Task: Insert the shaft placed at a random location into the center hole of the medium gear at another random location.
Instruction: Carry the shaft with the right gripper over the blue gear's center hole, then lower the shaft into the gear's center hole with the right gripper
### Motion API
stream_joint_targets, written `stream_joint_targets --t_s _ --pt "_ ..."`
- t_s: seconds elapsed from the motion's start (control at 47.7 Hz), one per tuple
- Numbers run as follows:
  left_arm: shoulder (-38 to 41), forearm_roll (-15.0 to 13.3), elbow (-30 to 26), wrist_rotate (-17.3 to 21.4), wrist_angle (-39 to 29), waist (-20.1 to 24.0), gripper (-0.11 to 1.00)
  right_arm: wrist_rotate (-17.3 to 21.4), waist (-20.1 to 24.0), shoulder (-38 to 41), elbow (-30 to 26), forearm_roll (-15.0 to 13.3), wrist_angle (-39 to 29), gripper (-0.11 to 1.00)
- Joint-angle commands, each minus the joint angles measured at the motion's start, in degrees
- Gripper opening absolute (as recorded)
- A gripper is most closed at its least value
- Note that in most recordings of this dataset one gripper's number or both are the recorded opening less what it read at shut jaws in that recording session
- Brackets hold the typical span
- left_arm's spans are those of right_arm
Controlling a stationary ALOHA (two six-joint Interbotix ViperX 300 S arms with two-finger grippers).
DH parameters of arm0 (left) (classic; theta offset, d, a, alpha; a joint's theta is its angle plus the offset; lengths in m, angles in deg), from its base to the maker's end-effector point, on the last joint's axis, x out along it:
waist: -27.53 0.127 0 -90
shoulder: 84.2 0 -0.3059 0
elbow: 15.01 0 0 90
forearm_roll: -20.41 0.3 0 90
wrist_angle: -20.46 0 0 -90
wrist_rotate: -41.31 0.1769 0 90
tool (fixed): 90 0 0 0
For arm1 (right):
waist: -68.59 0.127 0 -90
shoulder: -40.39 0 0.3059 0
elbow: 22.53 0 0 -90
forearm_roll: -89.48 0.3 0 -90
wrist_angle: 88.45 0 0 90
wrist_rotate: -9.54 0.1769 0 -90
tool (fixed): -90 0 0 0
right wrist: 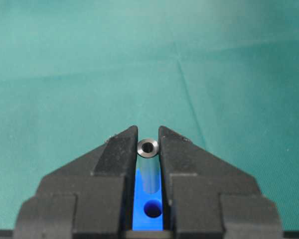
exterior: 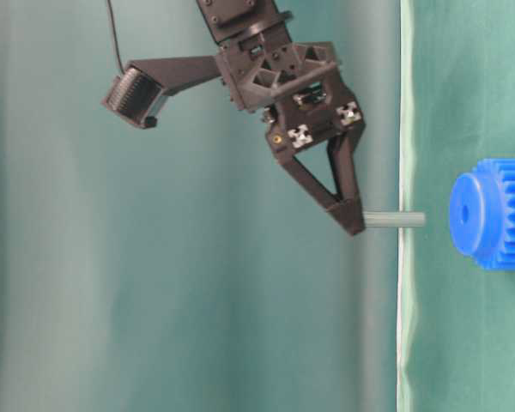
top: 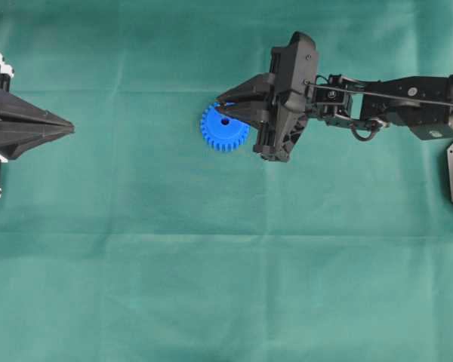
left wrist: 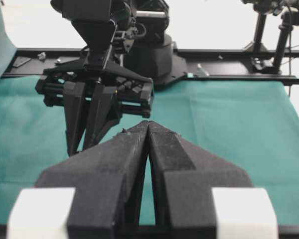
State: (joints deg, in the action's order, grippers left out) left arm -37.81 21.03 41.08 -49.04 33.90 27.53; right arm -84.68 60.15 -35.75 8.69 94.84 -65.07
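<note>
Pinching the shaft [right wrist: 148,147], the right gripper [top: 225,103] partly hides the medium gear [top: 220,133] overhead.

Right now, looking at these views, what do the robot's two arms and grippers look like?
Both are matte black. The right gripper has tapering triangular fingers, an open-framed body with small checkered markers, a boxy wrist camera, and a thin black cable along the arm. The left gripper has the same wedge fingers, rough-textured, with white blocks behind them.

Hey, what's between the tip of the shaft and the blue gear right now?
Nothing. In the table-level view the shaft, held in the right gripper, points at the medium gear with only an open gap between them, against the green cloth.
</note>
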Motion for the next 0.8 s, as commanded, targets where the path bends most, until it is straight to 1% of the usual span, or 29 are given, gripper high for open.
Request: stream_joint_targets --t_s 0.0,0.315,0.776 --pt "0.44 0.09 -0.97 0.0 0.35 0.0 0.0 -0.7 0.09 0.09 -1.41 0.18 0.09 0.13" --pt "0.44 0.09 -0.97 0.09 0.35 0.09 0.0 -0.53 0.09 2.99 -1.41 0.18 0.88 0.13" --pt "0.44 0.09 -0.97 0.0 0.35 0.0 0.0 -0.53 0.09 4.92 -1.05 0.26 2.2 0.13"
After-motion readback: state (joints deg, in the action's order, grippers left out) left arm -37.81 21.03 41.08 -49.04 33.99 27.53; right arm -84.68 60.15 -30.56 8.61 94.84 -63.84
